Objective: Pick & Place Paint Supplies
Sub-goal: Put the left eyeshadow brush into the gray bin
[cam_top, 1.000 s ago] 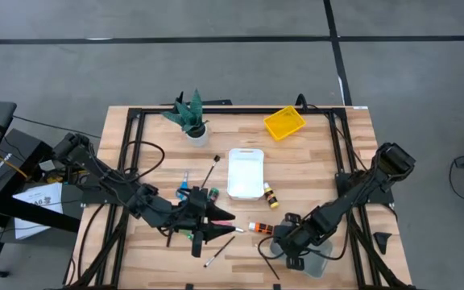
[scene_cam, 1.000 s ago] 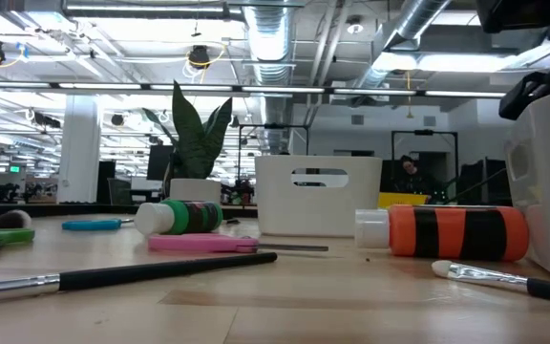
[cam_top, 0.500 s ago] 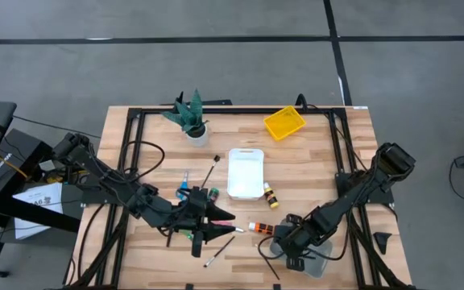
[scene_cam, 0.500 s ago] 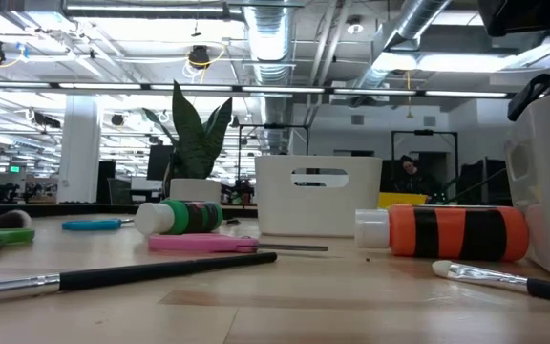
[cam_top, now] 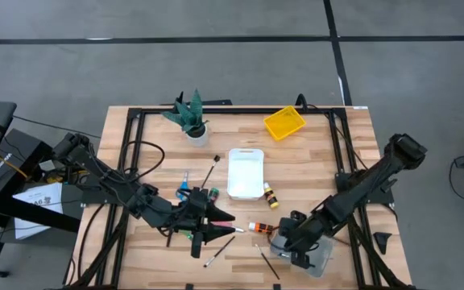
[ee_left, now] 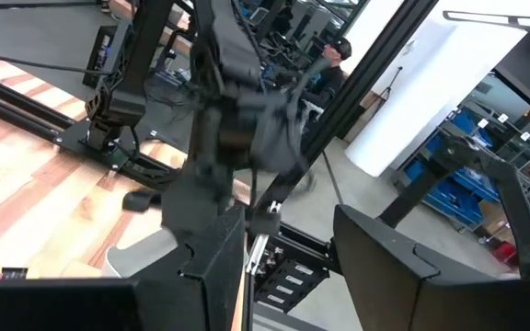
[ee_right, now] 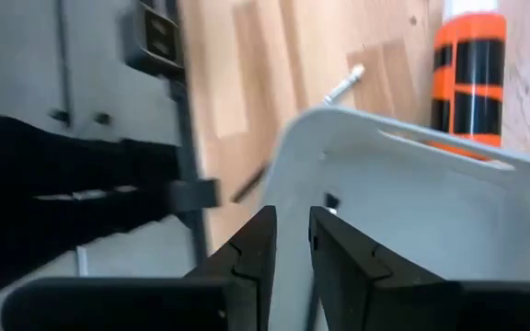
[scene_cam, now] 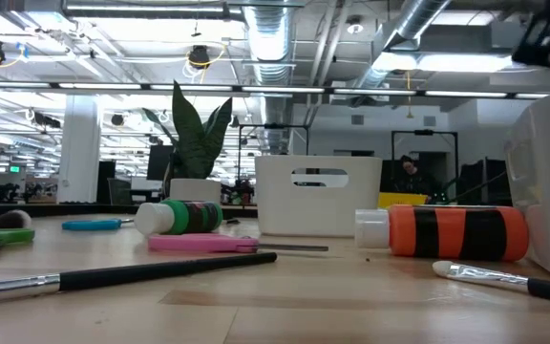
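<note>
My right gripper [cam_top: 290,246] hangs above the near-left corner of the grey tray [cam_top: 316,259], pointing steeply down. Its fingers stand slightly apart [ee_right: 291,241] with nothing between them. An orange-and-black paint bottle [cam_top: 260,228] lies on its side left of the tray, and a thin brush [cam_top: 267,263] lies by the tray's left wall. My left gripper [cam_top: 216,222] waits level and open [ee_left: 288,267] above the pink scissors [scene_cam: 218,244] and the green bottle [scene_cam: 184,217]. Another brush [cam_top: 216,257] lies near the front edge.
A white tray [cam_top: 246,171] sits mid-table with a small yellow bottle [cam_top: 271,195] at its right. Blue scissors [cam_top: 184,188] and a dark brush [cam_top: 210,171] lie to its left. A yellow tray [cam_top: 284,122] and a potted plant [cam_top: 190,118] stand at the back.
My right gripper has risen from the grey tray's corner, and that arm's elbow has swung toward the table's right edge. In the low view the dark gripper has gone up, almost out of the picture. The bottles, scissors and brushes lie where they were.
</note>
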`<act>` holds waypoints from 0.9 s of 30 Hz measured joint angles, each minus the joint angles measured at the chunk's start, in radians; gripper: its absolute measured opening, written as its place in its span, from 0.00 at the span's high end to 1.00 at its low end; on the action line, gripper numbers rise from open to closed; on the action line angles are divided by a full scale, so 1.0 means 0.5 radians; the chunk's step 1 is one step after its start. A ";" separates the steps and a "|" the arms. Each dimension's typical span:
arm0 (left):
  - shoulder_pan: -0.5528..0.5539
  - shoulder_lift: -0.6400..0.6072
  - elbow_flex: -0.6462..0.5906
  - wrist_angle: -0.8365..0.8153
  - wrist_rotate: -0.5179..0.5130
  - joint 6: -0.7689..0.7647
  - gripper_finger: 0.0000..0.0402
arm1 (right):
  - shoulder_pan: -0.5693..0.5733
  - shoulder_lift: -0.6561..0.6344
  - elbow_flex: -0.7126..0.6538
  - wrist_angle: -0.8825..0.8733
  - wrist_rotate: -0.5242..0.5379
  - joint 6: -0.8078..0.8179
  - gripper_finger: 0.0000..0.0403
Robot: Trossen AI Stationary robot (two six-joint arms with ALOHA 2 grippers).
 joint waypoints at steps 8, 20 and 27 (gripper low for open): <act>0.000 0.000 0.000 -0.003 0.000 0.001 0.59 | 0.000 -0.233 0.000 0.013 0.119 0.021 0.84; 0.000 0.000 0.000 -0.003 0.000 0.000 0.59 | -0.002 -0.250 0.000 0.008 0.158 0.046 0.84; -0.032 0.017 0.002 -0.034 0.228 -0.174 0.59 | 0.004 -0.242 0.000 0.019 0.158 0.051 0.84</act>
